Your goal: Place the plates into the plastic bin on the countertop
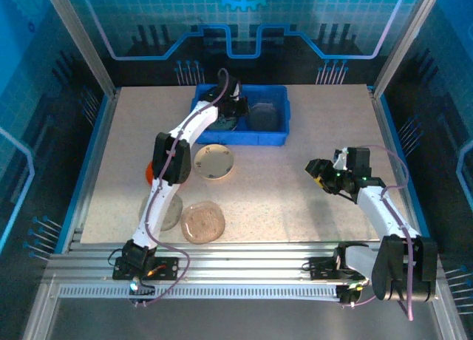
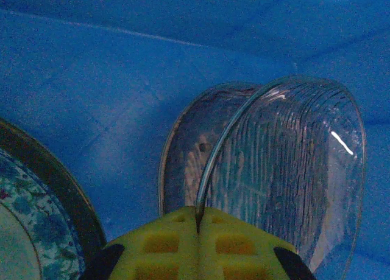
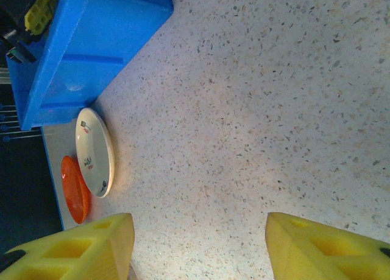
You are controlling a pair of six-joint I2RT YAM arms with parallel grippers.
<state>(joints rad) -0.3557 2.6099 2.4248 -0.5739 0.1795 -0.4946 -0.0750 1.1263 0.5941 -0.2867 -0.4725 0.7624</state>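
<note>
Left gripper (image 2: 198, 231): fingers (image 2: 158, 252) pressed together, pinching the rim of a clear ribbed glass plate (image 2: 292, 170). The rim runs straight into the seam between the pads. The plate stands on edge, tilted, over the blue floor of the bin (image 2: 109, 79).

Second glass plate (image 2: 186, 152), brownish, sits just behind the held one. I cannot tell whether they touch.

Patterned plate (image 2: 27, 225), dark-rimmed, lies at the lower left of my wrist view, apart from the held plate.

From above, this gripper is down inside the bin, near its middle and toward the left half.

Right gripper (image 3: 198, 237): fingers partly open, nothing between them and nothing touched. It hovers over bare countertop (image 3: 274, 109) on the right side, well apart from the bin.

From this wrist, the bin's corner is at upper left.

Plates on the countertop:
- Cream plate (image 3: 94, 152) lies near the bin's front wall.
- Orange plate (image 3: 74, 192) is just beside it, in the counter's left part and partly under my left arm (image 1: 171, 159).
- Brownish plate (image 1: 203, 222) lies near my left base.
- Clear plate (image 1: 164, 211) is beside it, partly hidden by the arm.

All four are well apart from the right gripper.
</note>
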